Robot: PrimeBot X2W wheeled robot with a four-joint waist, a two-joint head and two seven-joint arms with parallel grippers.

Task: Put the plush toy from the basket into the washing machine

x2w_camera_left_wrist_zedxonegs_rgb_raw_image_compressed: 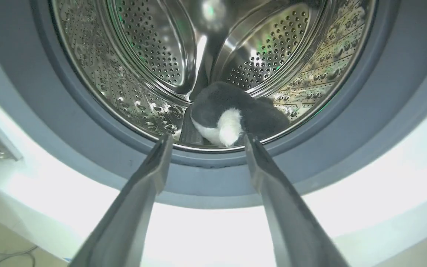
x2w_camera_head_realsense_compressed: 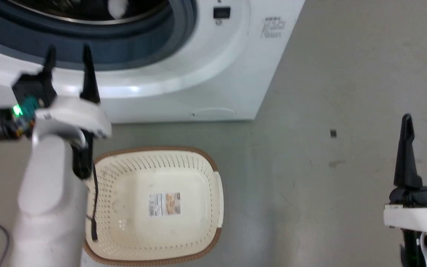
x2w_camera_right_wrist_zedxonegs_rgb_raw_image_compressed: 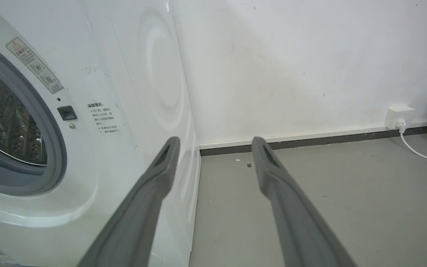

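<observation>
The black-and-white plush toy (x2w_camera_left_wrist_zedxonegs_rgb_raw_image_compressed: pixel 232 115) lies inside the steel drum (x2w_camera_left_wrist_zedxonegs_rgb_raw_image_compressed: pixel 154 55) of the washing machine (x2w_camera_head_realsense_compressed: pixel 184 81), near the drum's front lip. My left gripper (x2w_camera_head_realsense_compressed: pixel 68 52) is open and empty, just outside the grey gasket (x2w_camera_left_wrist_zedxonegs_rgb_raw_image_compressed: pixel 206 178), fingers pointing into the porthole. In the left wrist view the left gripper (x2w_camera_left_wrist_zedxonegs_rgb_raw_image_compressed: pixel 207 140) frames the toy without touching it. The cream basket (x2w_camera_head_realsense_compressed: pixel 132 237) sits on the floor below the washer with nothing in it but the sticker (x2w_camera_head_realsense_compressed: pixel 164 204) on its bottom. My right gripper (x2w_camera_head_realsense_compressed: pixel 424 122) hangs open over the floor at the right, well away from both.
Grey floor (x2w_camera_head_realsense_compressed: pixel 328 111) stretches to the right of the washer and basket. A white wall (x2w_camera_right_wrist_zedxonegs_rgb_raw_image_compressed: pixel 291 66) with a dark skirting stands behind, carrying a socket and white cable (x2w_camera_right_wrist_zedxonegs_rgb_raw_image_compressed: pixel 400 116). A black cable (x2w_camera_head_realsense_compressed: pixel 95 200) dangles from my left forearm over the basket's left rim.
</observation>
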